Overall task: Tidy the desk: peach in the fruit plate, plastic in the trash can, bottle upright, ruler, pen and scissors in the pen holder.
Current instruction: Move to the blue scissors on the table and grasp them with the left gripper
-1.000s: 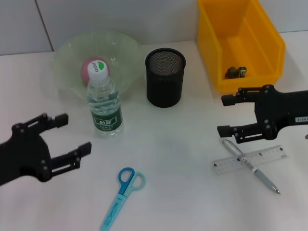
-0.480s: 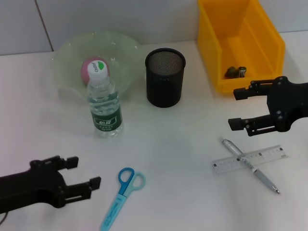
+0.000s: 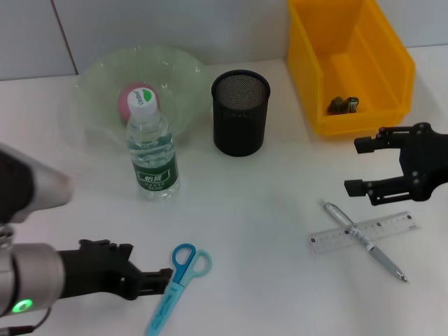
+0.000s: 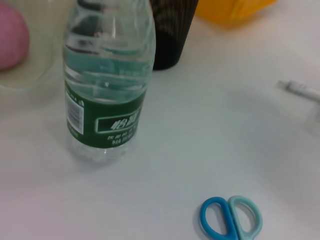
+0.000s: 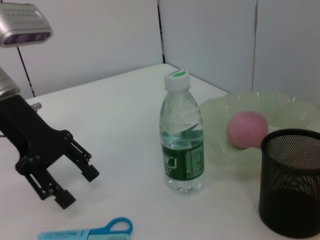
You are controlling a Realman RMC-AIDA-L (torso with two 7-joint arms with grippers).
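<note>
Head view is showing one left gripper (image 3: 150, 276) hanging low at about eight o'clock on the desk (image 3: 266, 280), its two fingers standing apart, their tips just beside one pair of blue scissors (image 3: 178, 278) that is lying flat. At ten o'clock one green-tinted fruit plate (image 3: 105, 73) is holding one pink peach (image 3: 129, 98), and one water bottle (image 3: 150, 150) is standing upright just in front of it, its cap overlapping the peach from this angle. Near twelve o'clock one black mesh pen holder (image 3: 240, 112) is standing by itself. At two o'clock one yellow bin (image 3: 350, 63) is sitting with two small dark objects (image 3: 344, 105) lying inside it. At three o'clock one right gripper (image 3: 362, 168) is hovering with its fingers spread apart and gripping nothing. Below it, around four o'clock, one clear ruler (image 3: 364, 232) is lying on the desk with one pen (image 3: 364, 240) resting crosswise over it.
</note>
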